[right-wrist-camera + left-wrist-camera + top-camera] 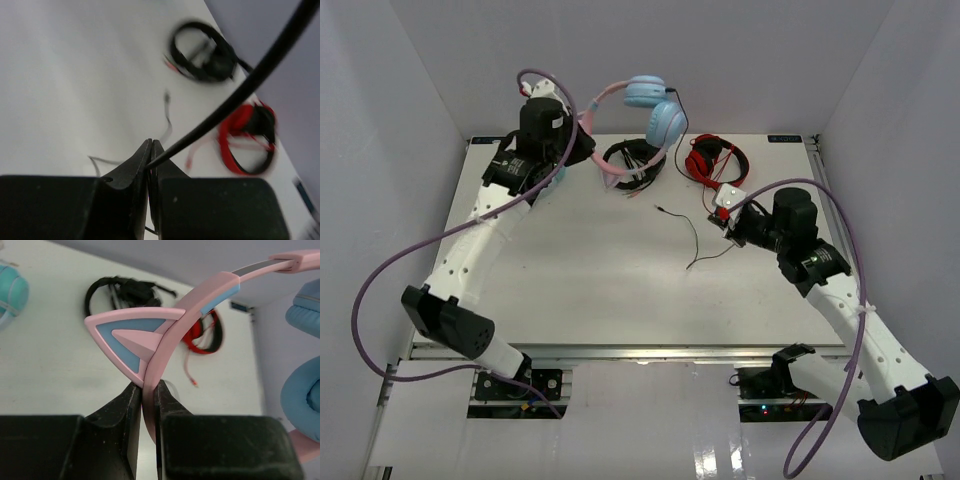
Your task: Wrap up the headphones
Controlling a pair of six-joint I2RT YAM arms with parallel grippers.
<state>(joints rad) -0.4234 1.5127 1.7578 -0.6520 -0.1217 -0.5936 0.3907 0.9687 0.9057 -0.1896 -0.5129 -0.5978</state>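
The headphones (655,108), with light blue ear cups and a pink cat-ear headband, hang in the air above the table's far edge. My left gripper (578,132) is shut on the pink headband (167,347), just below a cat ear (131,337); a blue ear cup (302,390) shows at right. The thin black cable (696,240) runs from the cups to my right gripper (720,220), which is shut on it (225,102) above the table. The cable's loose end lies on the table. The right gripper's tips (151,149) pinch the cable.
Black headphones (632,160) and red headphones (716,160) lie at the table's far side, below the lifted pair. Turquoise headphones (10,295) lie at far left, under my left arm. White walls enclose the table on three sides.
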